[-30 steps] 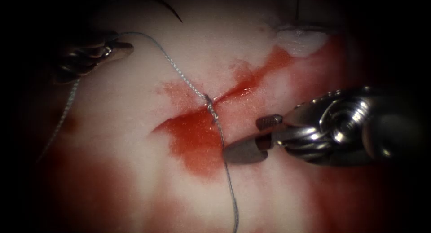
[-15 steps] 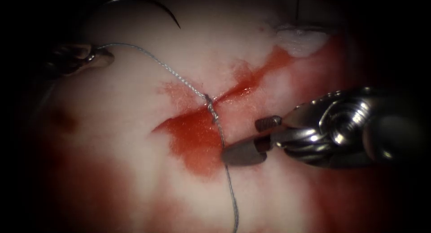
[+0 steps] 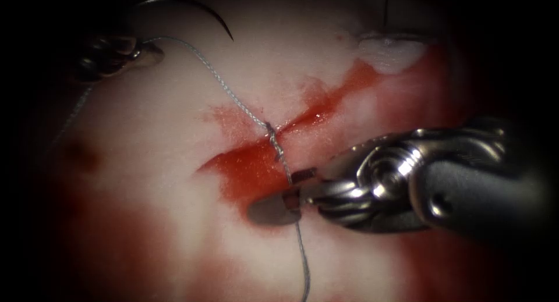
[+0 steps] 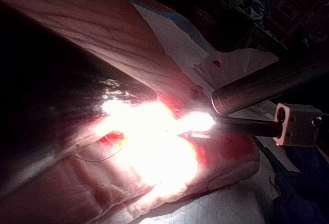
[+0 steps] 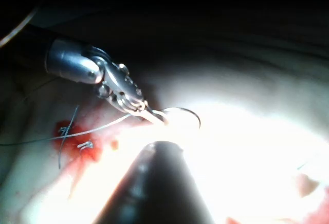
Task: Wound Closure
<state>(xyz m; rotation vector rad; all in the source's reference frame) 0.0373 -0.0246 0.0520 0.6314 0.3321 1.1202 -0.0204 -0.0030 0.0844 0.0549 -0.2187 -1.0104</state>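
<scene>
The tissue has a cut running from lower left to upper right, wet with red fluid. A knot sits on the cut. From it one thread runs up-left to my left tool, which is shut on it. The other strand drops toward the lower edge. My right tool has its jaws open, one on each side of this strand just below the knot. The curved needle lies free beyond the left tool, left of the cut, not in the tissue. The left tool grips thread beside the needle.
A pale lump of fat sits at the cut's upper right end, with a dark strand above it. The right tool's wrist and shaft cover the tissue right of the cut.
The right tool has moved left, from its lower jaw tip just at the strand to straddling it below the knot with open jaws. The left tool dipped left, then came back up and right, still holding thread.
</scene>
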